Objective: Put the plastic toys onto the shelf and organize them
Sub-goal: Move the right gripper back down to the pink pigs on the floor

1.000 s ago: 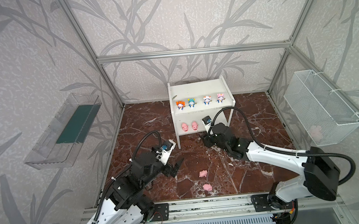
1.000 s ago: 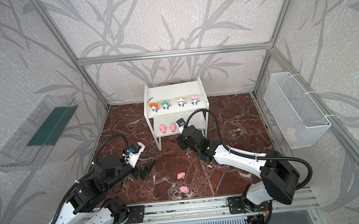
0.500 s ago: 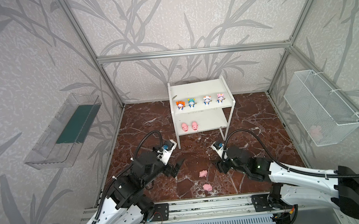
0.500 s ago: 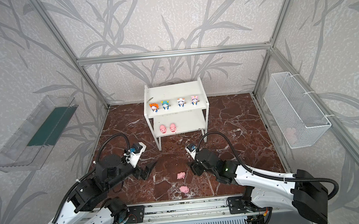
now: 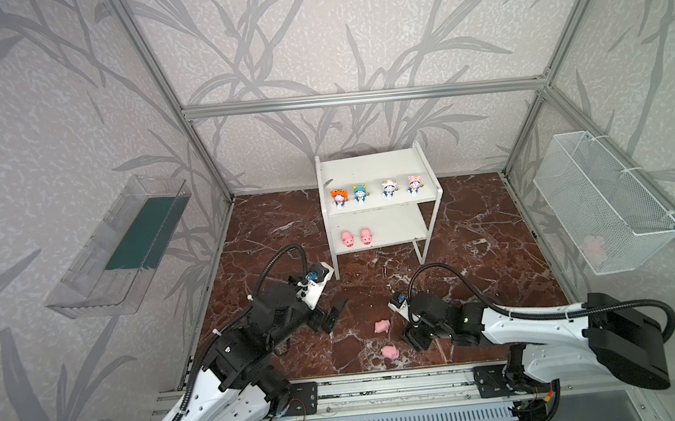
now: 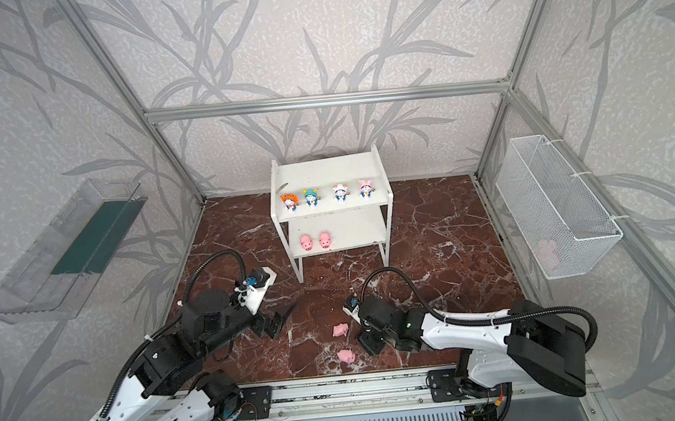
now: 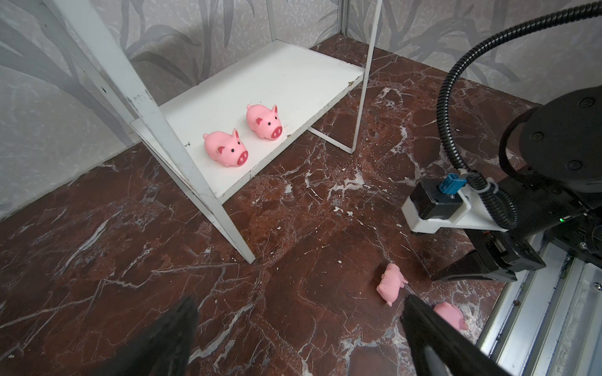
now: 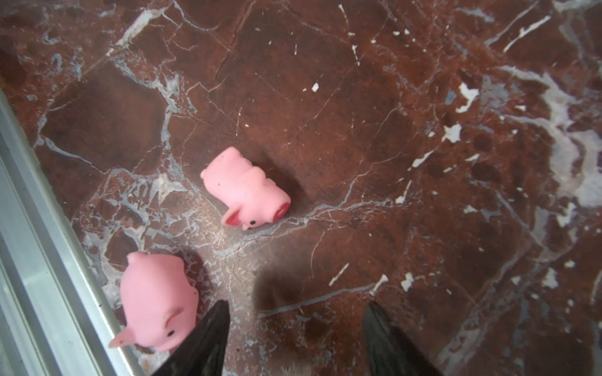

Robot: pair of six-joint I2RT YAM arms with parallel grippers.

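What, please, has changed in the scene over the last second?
The right hand drew back from the lower board of the shelf toward the front and is now open and empty beside the two floor pigs. Nothing was visibly taken hold of or let go. The left hand, open, the shelved pigs and the four figurines stayed put.
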